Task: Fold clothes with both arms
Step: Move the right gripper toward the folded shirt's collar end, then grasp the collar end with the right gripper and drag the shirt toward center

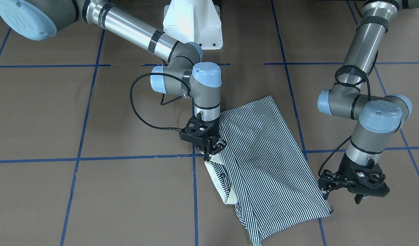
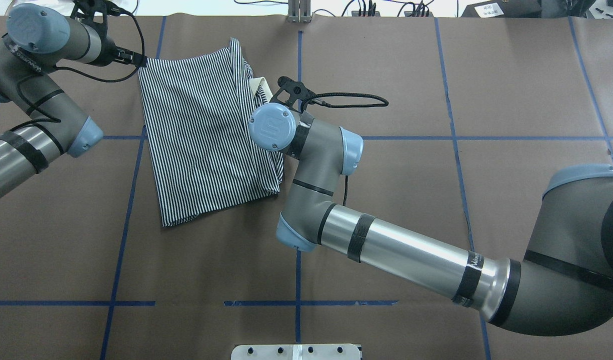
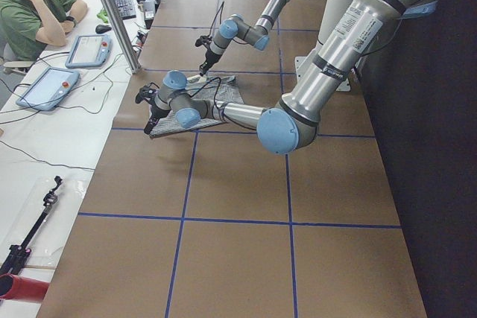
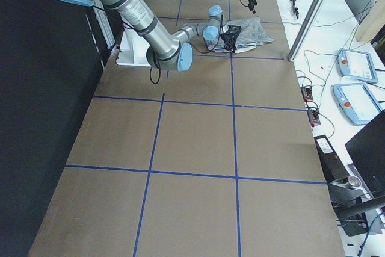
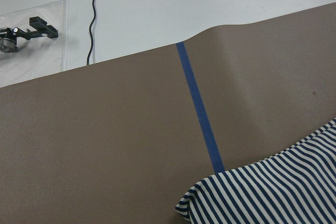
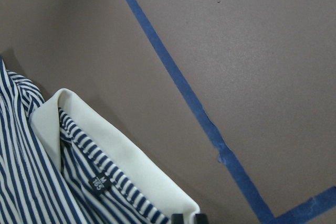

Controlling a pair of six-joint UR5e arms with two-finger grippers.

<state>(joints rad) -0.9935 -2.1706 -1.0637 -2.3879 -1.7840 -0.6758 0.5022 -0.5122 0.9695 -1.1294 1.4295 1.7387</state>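
The striped polo shirt (image 1: 264, 160) lies folded lengthwise on the brown table, also in the overhead view (image 2: 206, 135). Its cream collar (image 1: 219, 184) sticks out at one long edge and fills the lower left of the right wrist view (image 6: 121, 150). My right gripper (image 1: 209, 155) points down at the collar's end, its fingertips (image 6: 178, 217) close together on the cream edge. My left gripper (image 1: 342, 197) hangs open and empty just beside the shirt's far corner (image 1: 327, 210). The left wrist view shows only that striped corner (image 5: 273, 192), no fingers.
The white pedestal base (image 1: 192, 24) stands behind the shirt. Blue tape lines (image 1: 127, 158) cross the brown table cover. An operator (image 3: 37, 13) sits at a side desk with teach pendants (image 3: 48, 87). The table's far edge (image 5: 157, 51) runs close to the left gripper.
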